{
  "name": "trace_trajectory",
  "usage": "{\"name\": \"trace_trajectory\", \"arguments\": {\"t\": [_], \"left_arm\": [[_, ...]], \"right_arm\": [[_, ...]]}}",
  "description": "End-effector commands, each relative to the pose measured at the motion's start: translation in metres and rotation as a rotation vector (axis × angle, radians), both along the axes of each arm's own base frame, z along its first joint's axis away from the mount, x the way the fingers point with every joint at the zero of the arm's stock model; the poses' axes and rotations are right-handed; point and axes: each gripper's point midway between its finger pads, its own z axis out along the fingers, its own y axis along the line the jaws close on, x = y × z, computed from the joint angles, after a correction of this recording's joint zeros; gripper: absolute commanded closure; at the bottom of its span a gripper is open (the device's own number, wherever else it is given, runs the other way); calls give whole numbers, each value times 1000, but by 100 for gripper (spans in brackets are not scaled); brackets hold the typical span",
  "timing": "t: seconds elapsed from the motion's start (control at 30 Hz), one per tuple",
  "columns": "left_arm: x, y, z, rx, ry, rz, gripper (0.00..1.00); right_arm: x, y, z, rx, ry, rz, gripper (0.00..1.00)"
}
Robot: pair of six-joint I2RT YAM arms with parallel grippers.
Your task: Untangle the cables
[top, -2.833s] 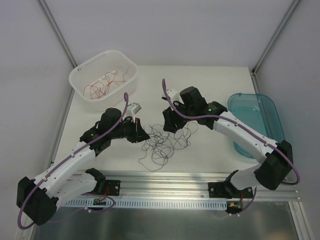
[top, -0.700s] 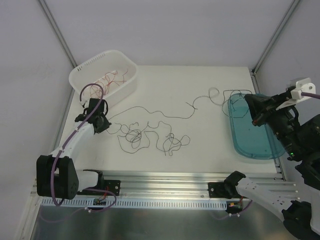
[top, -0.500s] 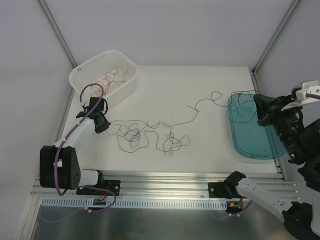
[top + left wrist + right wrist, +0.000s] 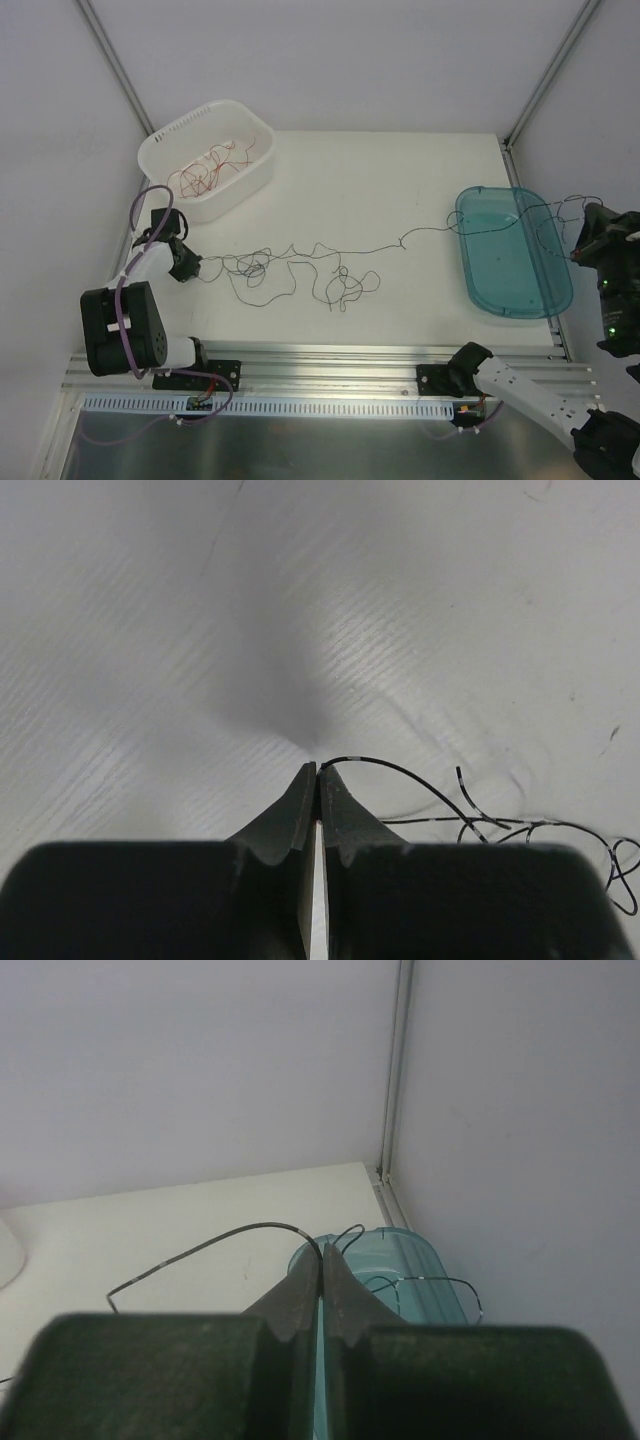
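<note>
top external: roughly midway. left gripper and right gripper each pinched shut on black cable, stretched across table toward teal tray; knotted loops left mid-table; red cables lying in white basket.

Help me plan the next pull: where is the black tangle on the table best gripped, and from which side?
Probably the loose loops on the near side of the stretched cable, from straight above: they lie flat on the table, clear of the denser knot near the left gripper.
</note>
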Motion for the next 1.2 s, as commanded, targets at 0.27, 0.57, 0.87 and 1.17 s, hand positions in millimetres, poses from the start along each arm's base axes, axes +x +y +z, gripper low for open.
{"name": "trace_trajectory", "arguments": {"t": [0.27, 0.57, 0.87, 1.17], "left_arm": [[-15, 36, -1, -71, -67, 277, 100], [-8, 35, -5, -142, -70, 275, 100], [13, 15, 32, -198, -239, 102, 67], [13, -22, 87, -177, -458, -269, 27]], "right_arm": [[-42, -68, 23, 157, -164, -63, 99], [-37, -68, 9, 140, -122, 59, 99], [8, 19, -13, -3, 9, 190, 99], [46, 105, -18, -116, 75, 254, 99]]}}
